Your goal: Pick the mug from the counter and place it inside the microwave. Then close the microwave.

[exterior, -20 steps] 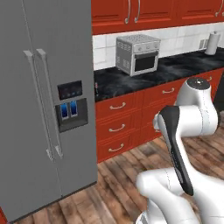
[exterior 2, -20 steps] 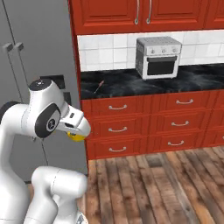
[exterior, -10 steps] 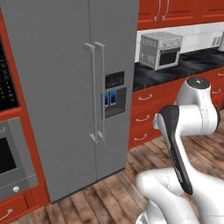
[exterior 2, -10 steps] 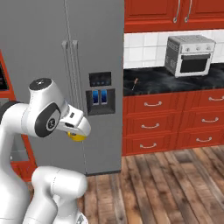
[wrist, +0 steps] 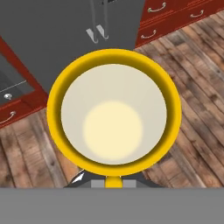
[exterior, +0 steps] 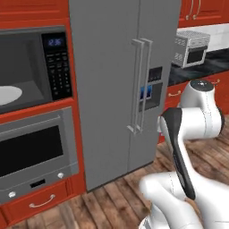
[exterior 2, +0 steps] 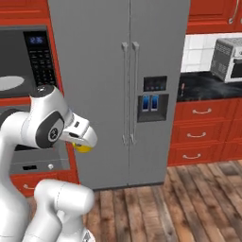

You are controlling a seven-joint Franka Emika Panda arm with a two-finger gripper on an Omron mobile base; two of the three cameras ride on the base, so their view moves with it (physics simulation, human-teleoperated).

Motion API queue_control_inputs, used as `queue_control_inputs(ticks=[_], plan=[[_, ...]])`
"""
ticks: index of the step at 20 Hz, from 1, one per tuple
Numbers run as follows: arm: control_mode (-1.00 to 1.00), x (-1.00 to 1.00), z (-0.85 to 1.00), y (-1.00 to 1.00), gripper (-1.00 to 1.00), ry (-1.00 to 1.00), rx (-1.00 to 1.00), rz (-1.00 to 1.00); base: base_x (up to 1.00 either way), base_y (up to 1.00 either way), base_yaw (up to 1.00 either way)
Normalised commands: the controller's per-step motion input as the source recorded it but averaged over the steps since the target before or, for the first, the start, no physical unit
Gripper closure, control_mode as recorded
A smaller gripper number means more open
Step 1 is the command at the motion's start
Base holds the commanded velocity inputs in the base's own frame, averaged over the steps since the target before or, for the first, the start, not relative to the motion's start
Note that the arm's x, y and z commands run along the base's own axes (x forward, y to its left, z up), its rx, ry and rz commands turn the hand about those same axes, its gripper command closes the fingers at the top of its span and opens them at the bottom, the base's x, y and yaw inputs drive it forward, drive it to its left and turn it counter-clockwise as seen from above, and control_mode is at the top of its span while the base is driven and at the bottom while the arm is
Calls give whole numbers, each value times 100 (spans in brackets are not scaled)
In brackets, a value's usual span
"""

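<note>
The jaws grip the yellow mug [wrist: 113, 113], carried off the bench and hanging over the wood floor [wrist: 192, 100]. Left: setting it in the open microwave [exterior: 31, 74] and closing the door.

Mug [wrist: 113, 113]: glossy yellow rim and wall, pale cream inside. Microwave [exterior: 36, 71]: grey cavity, black keypad, blue display digits, white round plate [exterior: 8, 95]; fridge [exterior 2: 118, 85] plain grey. Counter [exterior 2: 208, 87] black marbled with white veins; drawers [exterior 2: 203, 130] red, floor [wrist: 192, 100] brown wood planks
</note>
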Motion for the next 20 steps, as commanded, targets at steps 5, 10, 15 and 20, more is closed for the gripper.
queue_control_inputs(ticks=[5,10,15,20], plan=[[100,0,0,0,100,0,0,0,24,46,29],[100,0,0,0,100,0,0,0,7,79,32],[100,0,0,0,100,0,0,0,26,77,26],[100,0,0,0,100,0,0,0,61,27,21]])
